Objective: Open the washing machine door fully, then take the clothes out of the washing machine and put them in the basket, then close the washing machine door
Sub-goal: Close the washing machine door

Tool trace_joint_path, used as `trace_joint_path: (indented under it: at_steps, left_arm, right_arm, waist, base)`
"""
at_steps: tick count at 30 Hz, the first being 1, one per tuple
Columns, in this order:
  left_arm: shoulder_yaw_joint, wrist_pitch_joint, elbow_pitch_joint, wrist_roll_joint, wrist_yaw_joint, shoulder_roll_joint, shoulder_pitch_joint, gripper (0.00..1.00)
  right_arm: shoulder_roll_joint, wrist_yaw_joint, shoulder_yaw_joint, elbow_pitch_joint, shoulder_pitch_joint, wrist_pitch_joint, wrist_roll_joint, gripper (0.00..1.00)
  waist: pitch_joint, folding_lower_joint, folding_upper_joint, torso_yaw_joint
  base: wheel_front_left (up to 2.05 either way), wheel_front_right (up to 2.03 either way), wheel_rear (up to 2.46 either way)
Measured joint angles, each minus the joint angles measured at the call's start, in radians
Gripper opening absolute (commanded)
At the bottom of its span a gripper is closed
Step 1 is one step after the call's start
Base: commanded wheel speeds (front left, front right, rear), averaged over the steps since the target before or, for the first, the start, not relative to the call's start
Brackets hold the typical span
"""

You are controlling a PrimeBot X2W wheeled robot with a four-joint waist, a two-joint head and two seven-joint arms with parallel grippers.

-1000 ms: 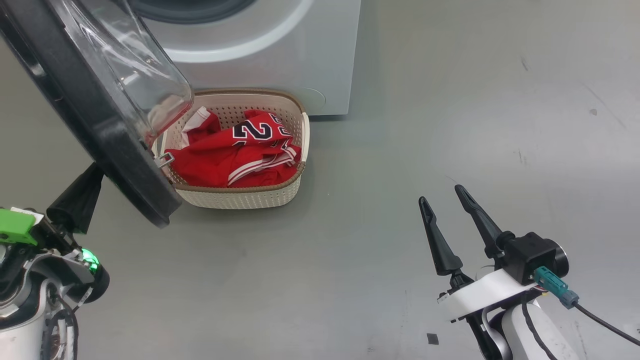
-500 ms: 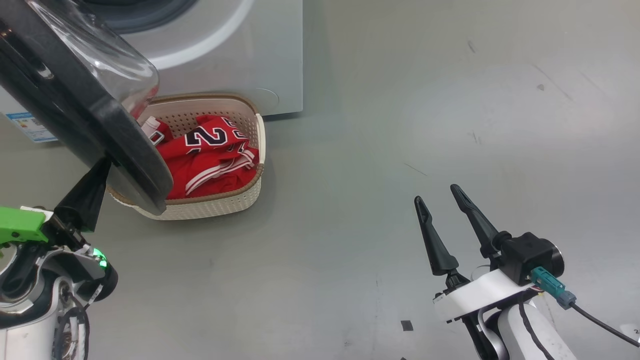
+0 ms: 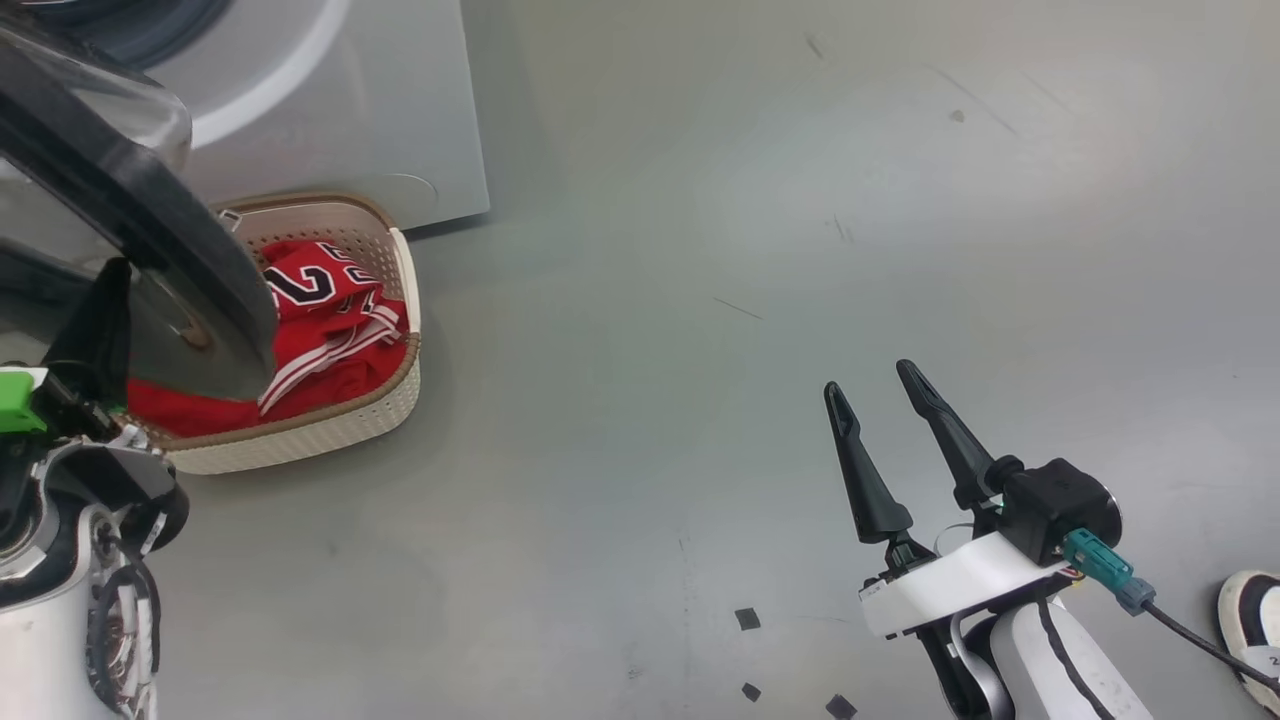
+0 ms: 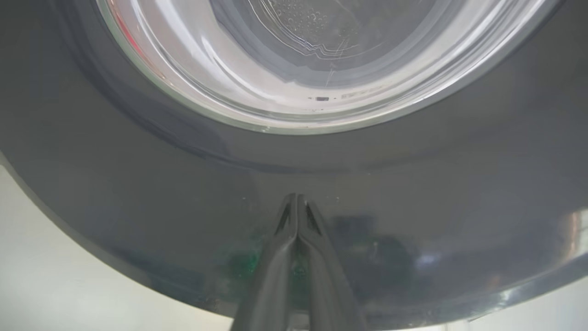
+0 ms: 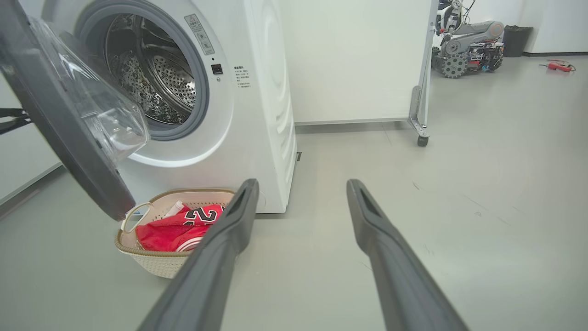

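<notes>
Your left gripper (image 4: 297, 197), fingers closed together, touches the washing machine door (image 4: 413, 184).
Its glossy black rim and clear bowl stand ajar from the washing machine (image 5: 257, 115); the red clothes (image 3: 345, 375) lie in the basket (image 3: 330, 430) at its foot; your right gripper (image 3: 870, 380) gapes empty, well apart.

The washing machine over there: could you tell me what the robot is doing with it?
The clothes are in the basket in front of the washing machine, whose drum looks empty. The left gripper, shut, has its tips against the outer face of the half-open washing machine door, apparently to push it closed. The right gripper hangs open.
</notes>
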Motion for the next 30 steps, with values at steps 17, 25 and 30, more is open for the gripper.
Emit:
trace_joint_path:
  at_steps: [17,25,30]
  left_arm:
    - [0.048,-0.175,0.032,0.027,0.0,-0.037,-0.134,0.0]
    - [0.078,-0.253,0.062,0.073,-0.008,-0.04,-0.179,0.0]
    - [0.087,-0.282,0.087,0.077,-0.021,-0.04,-0.203,0.0]
  right_arm:
    - [0.003,-0.027,0.007,-0.024,-0.009,0.0,0.045,1.0]
    - [0.004,-0.039,0.016,-0.036,-0.011,0.0,0.071,1.0]
    - [0.005,-0.053,0.002,-0.041,-0.011,0.0,0.071,1.0]
  waist:
    - [0.065,0.0,0.0,-0.14]
    - [0.082,0.0,0.0,-0.181]
    - [0.09,0.0,0.0,-0.198]
  base:
    - [0.0,0.0,0.0]
    - [0.0,0.0,0.0]
    - [0.0,0.0,0.0]
